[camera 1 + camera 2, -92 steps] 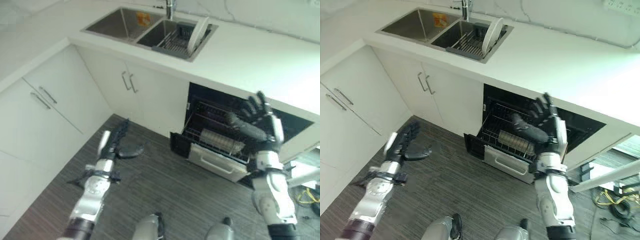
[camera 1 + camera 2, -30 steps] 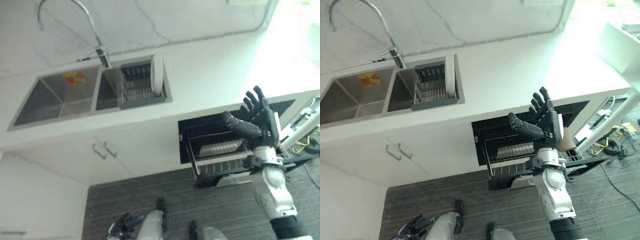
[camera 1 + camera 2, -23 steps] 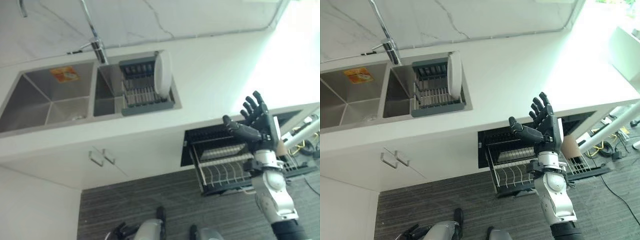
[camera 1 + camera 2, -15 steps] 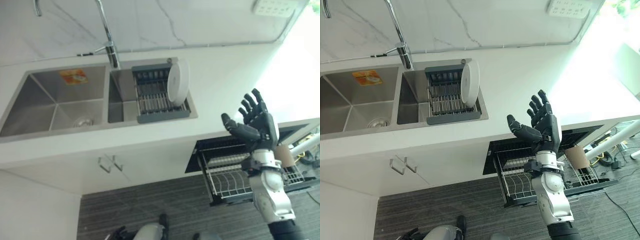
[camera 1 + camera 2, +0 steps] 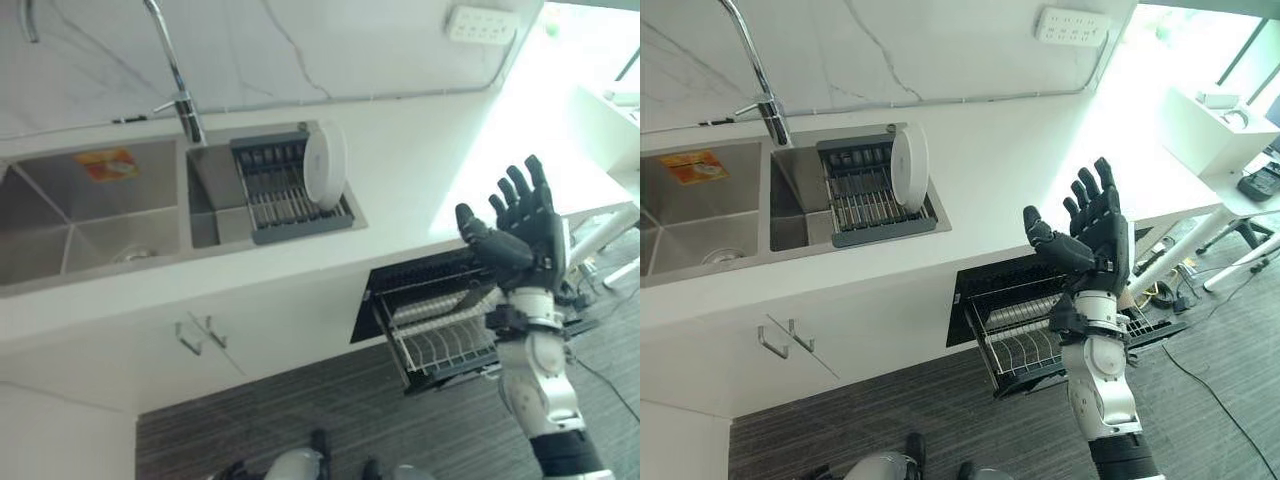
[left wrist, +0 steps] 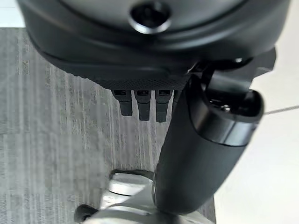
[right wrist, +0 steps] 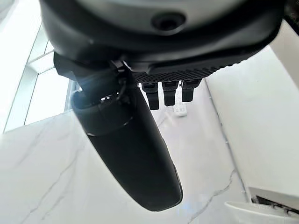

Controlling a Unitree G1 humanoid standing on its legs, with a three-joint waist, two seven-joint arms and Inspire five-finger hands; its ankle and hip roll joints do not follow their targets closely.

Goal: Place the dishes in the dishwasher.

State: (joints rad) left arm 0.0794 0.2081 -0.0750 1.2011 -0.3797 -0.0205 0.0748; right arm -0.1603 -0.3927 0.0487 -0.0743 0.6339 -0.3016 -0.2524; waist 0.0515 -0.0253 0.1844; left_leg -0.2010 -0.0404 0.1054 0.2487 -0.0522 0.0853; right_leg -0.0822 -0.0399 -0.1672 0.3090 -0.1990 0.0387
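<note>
A white plate (image 5: 325,165) stands on edge at the right end of a dark dish rack (image 5: 278,200) in the sink's right basin. Under the counter the dishwasher (image 5: 415,285) is open, its wire rack (image 5: 445,340) pulled out over the floor. My right hand (image 5: 527,228) is raised in front of the counter edge above that rack, palm facing left, open and holding nothing; its thumb (image 7: 128,144) and straight fingers (image 7: 170,93) face the marble wall. My left hand (image 6: 140,103) hangs low over the striped floor, fingers straight, thumb (image 6: 205,144) out, holding nothing.
A tall faucet (image 5: 176,75) stands behind the double sink, beside the left basin (image 5: 70,215). White cabinet doors with handles (image 5: 200,335) sit below the sink. A socket strip (image 5: 482,24) is on the wall. A white table (image 5: 1225,115) stands at far right.
The whole view has shifted as the camera moved. My right hand has risen a little and stays open. The plate has stayed in the dish rack.
</note>
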